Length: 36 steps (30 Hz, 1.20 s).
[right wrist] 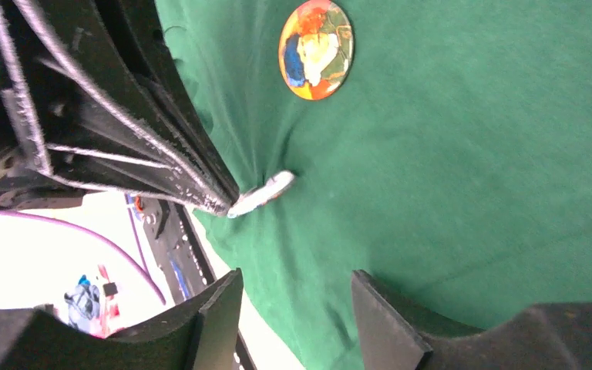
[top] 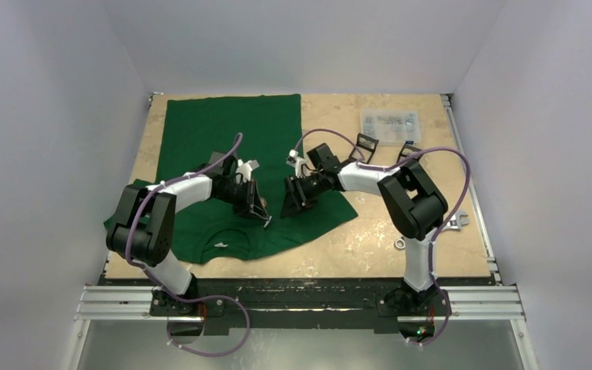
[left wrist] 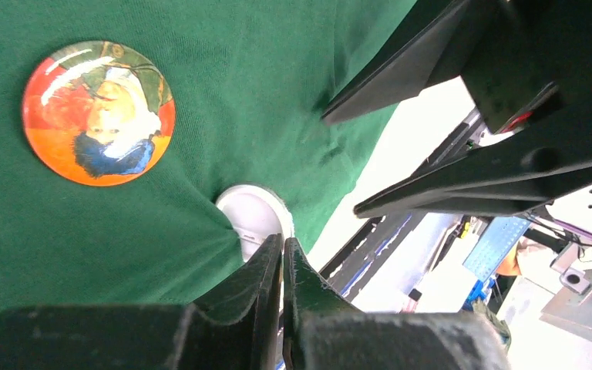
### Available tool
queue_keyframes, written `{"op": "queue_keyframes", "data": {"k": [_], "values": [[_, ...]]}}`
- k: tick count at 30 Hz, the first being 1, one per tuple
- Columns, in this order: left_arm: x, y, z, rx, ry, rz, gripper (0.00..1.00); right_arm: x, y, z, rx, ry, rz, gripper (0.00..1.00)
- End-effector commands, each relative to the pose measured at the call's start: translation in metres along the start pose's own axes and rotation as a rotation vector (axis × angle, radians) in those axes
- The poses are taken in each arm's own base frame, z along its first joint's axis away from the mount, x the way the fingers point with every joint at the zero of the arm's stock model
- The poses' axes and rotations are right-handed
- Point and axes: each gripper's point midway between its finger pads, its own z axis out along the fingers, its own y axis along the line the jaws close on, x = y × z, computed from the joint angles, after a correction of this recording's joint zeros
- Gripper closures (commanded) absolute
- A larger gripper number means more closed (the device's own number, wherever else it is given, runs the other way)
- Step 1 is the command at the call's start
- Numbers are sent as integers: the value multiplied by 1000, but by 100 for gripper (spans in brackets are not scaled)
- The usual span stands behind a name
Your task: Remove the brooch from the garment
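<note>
Just beside glossy brooch (left wrist: 98, 113), left hand (left wrist: 282, 245) pinches disc (left wrist: 250, 212).

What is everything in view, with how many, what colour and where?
T-shirt: one, dark green, spread on the table's left half.
Picture brooch: one, orange, red and blue, on the T-shirt.
White disc: one, white, at a pucker in the T-shirt.
Parts box: one, clear, table's far right.
Small black objects: two, black, beside the parts box.
Metal pieces: two, silvery, table's near right.
Table: one, pale wood, under everything.
Left pincer: one, black, shut on the white disc.
Right pincer: one, black, open, over the T-shirt.
</note>
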Motion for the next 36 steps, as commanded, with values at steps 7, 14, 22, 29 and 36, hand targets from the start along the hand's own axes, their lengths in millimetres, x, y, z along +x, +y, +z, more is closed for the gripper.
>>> {"op": "queue_keyframes", "data": {"k": [7,14,22,29,36], "values": [[-5,-5,13,0,33,11,96,-2,29,-6,-161,-18,126,41],[-7,-6,14,12,40,3,96,-6,34,6,-182,2,125,53],[-9,-2,14,21,42,-21,100,-8,31,18,-183,-4,138,59],[-12,-3,15,30,45,-27,100,-17,30,27,-180,-22,153,64],[-13,-5,15,38,43,-33,100,-16,23,35,-180,-13,177,72]]}}
